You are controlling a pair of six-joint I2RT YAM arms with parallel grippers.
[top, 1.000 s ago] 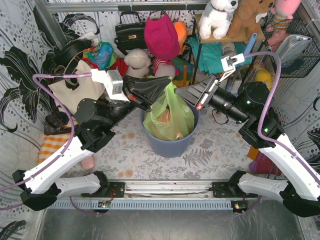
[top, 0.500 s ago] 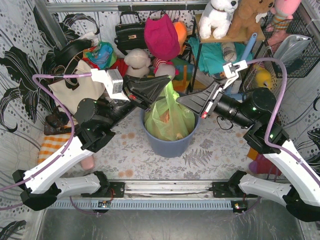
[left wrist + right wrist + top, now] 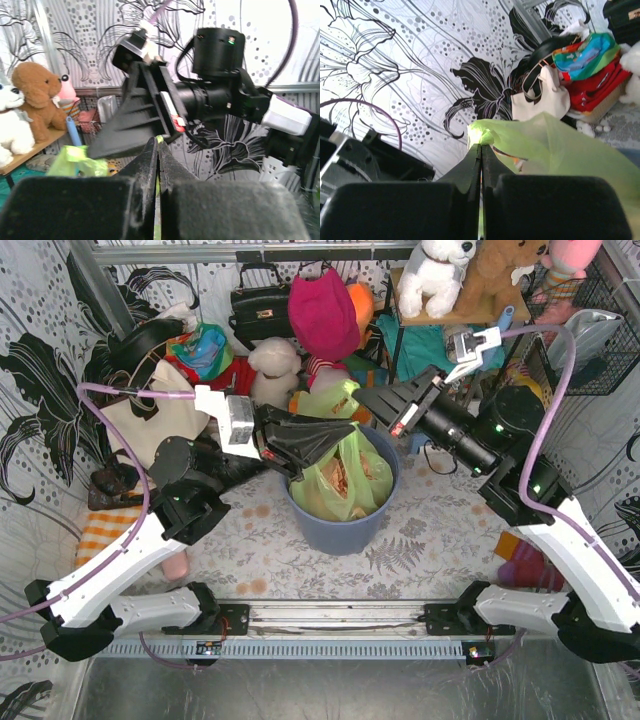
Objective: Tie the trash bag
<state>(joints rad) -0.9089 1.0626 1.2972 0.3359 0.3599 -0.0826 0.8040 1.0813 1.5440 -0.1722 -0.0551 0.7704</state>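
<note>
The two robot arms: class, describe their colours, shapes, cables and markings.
The left arm and right arm match: white lower links, black rounded joints, black wedge-shaped fingers, a white camera box at each wrist. A purple cable loops along each. The right shows a green light and a red-and-white label.

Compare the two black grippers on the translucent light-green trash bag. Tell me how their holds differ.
The left gripper pinches plastic over the mouth of the blue-grey round plastic bin; the right gripper holds a flap farther back, past the bin's rim. The left gripper points right, the right gripper points left. Shared: both are shut on the translucent light-green trash bag, fingers pressed together.
</note>
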